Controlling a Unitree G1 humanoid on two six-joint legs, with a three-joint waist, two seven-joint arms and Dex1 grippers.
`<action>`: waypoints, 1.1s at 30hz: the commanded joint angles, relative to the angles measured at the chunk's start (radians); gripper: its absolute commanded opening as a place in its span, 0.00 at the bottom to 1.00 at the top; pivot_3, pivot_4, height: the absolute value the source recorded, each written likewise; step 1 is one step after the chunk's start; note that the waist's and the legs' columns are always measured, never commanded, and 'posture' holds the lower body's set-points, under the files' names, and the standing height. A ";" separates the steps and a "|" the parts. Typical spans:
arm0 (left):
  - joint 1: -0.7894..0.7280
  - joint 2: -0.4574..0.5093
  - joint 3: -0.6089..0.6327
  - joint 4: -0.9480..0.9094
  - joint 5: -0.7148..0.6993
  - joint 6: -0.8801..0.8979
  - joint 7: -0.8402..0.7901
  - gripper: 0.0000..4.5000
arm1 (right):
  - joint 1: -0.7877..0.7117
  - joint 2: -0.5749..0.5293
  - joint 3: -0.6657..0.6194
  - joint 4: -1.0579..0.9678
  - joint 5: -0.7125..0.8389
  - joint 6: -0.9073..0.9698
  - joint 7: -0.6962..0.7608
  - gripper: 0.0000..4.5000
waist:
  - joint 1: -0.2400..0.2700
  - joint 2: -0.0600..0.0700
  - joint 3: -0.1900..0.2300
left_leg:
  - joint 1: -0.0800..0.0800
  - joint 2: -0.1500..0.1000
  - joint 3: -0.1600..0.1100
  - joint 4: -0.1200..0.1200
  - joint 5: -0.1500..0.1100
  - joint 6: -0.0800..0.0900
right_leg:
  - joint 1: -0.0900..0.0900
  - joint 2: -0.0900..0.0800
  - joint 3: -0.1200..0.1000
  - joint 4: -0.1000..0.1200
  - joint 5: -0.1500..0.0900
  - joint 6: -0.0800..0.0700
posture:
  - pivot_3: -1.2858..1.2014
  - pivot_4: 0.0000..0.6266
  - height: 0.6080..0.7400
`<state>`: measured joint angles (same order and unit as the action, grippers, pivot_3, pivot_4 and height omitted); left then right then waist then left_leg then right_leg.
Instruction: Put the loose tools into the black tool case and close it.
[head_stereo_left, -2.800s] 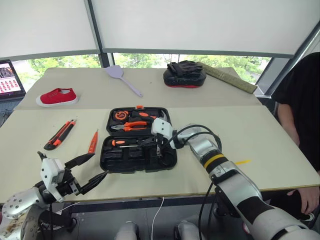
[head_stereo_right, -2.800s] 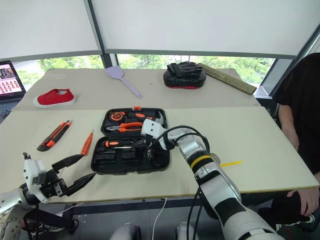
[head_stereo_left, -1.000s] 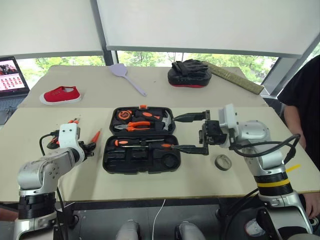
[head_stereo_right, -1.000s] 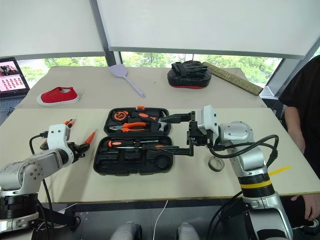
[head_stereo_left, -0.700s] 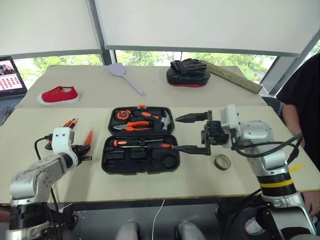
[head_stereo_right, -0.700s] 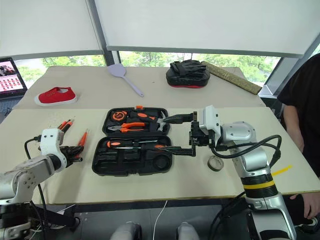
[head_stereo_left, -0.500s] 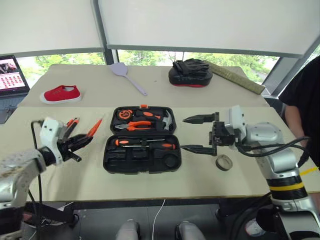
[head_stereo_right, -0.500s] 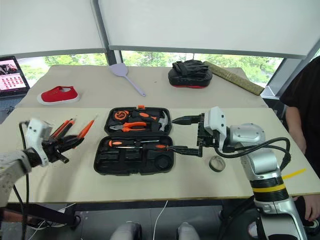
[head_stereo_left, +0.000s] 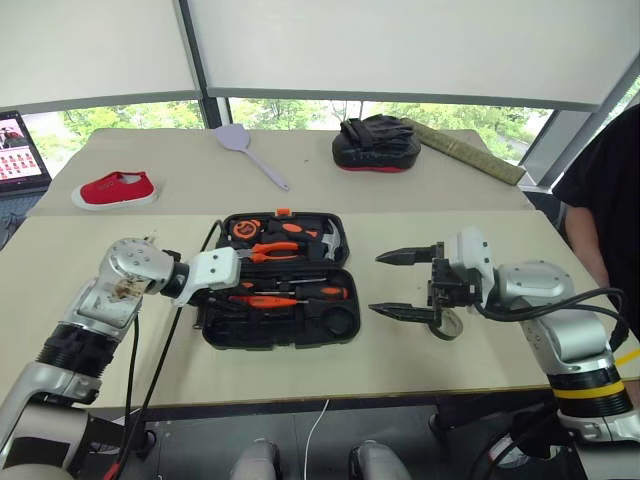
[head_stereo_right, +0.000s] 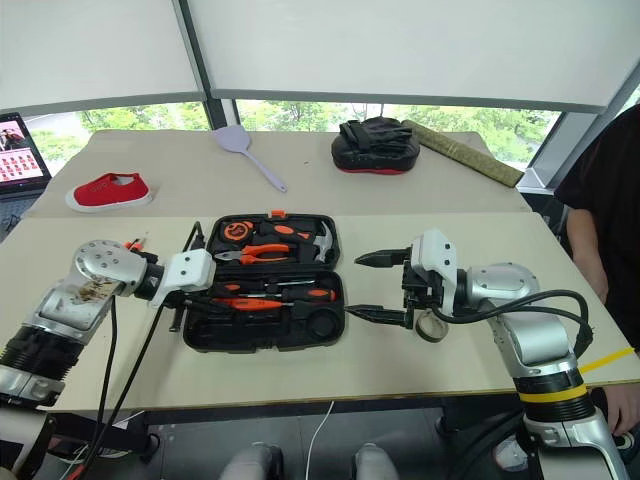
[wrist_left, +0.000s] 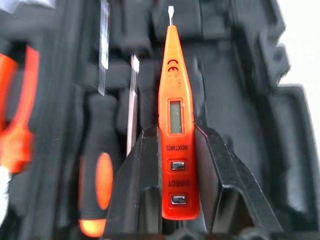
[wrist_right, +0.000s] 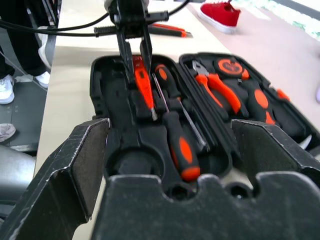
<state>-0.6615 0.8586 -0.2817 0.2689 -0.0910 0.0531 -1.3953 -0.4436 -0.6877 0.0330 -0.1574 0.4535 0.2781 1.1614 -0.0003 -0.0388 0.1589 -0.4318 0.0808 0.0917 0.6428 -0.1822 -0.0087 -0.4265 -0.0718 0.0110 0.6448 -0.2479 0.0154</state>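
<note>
I have the tester (wrist_left: 175, 132) pinched between the fingers of my left claw (wrist_left: 176, 150), tip pointing out over the open case (head_stereo_left: 218, 330), which sits in the middle of the near worktop (head_stereo_left: 300, 370) with its lid lying flat behind it. In the left wrist view the tester hangs above the moulded slots of the front half, just beside a black-and-orange screwdriver (wrist_left: 97, 175) already seated there; whether the tip touches the tray I cannot tell. The lid half holds the pliers (head_stereo_left: 275, 252), hammer (head_stereo_left: 328, 238) and tape measure (head_stereo_left: 240, 230). My right claw (head_stereo_left: 412, 285) hovers to the right of the case with its fingers spread wide and nothing in them, and the tape roll (head_stereo_right: 432, 327) lies on the worktop just beneath it. The knife (wrist_right: 170, 31) is on the worktop, beyond the case's left end. So I judge the step in hand to be seating the tester, with roll and knife to follow, then the lid. The next move calls for lining the tester up with a free narrow slot, lowering it until it beds, then letting go and lifting clear without dragging the neighbouring screwdriver. A red shoe (head_stereo_left: 113, 189), spatula (head_stereo_left: 247, 152) and mitt (head_stereo_left: 375, 143) lie on the far worktop.
</note>
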 joint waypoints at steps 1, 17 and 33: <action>-0.038 -0.002 -0.003 0.049 0.057 -0.046 0.009 0.10 | 0.010 -0.008 -0.029 -0.065 0.015 0.009 -0.024 1.00 | 0.001 0.000 0.000 | 0.000 0.000 0.000 0.000 0.000 0.000 | 0.000 0.000 0.000 0.000 0.000 0.000 | 0.52 0.24 1.00; 0.032 0.051 -0.006 -0.009 0.117 -0.015 -0.001 0.10 | 0.022 -0.008 -0.031 -0.061 0.017 0.009 -0.027 1.00 | -0.002 0.000 0.000 | 0.001 0.000 0.000 0.003 0.000 0.000 | 0.001 0.000 0.000 0.002 0.000 0.000 | 0.52 0.24 1.00; 0.069 -0.034 0.308 -0.002 -0.234 0.011 -0.011 0.62 | 0.039 -0.022 -0.028 -0.057 0.016 0.025 0.009 1.00 | 0.001 -0.001 0.001 | 0.001 0.001 0.000 0.004 0.000 0.000 | 0.001 0.000 0.000 0.003 0.000 0.001 | 0.52 0.24 1.00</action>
<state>-0.5919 0.8251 -0.0121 0.2828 -0.2829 0.0497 -1.4215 -0.3997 -0.6992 0.0288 -0.1862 0.4548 0.2971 1.1739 0.0008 -0.0400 0.1596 -0.4307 0.0818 0.0919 0.6470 -0.1822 -0.0086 -0.4247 -0.0715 0.0113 0.6476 -0.2481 0.0159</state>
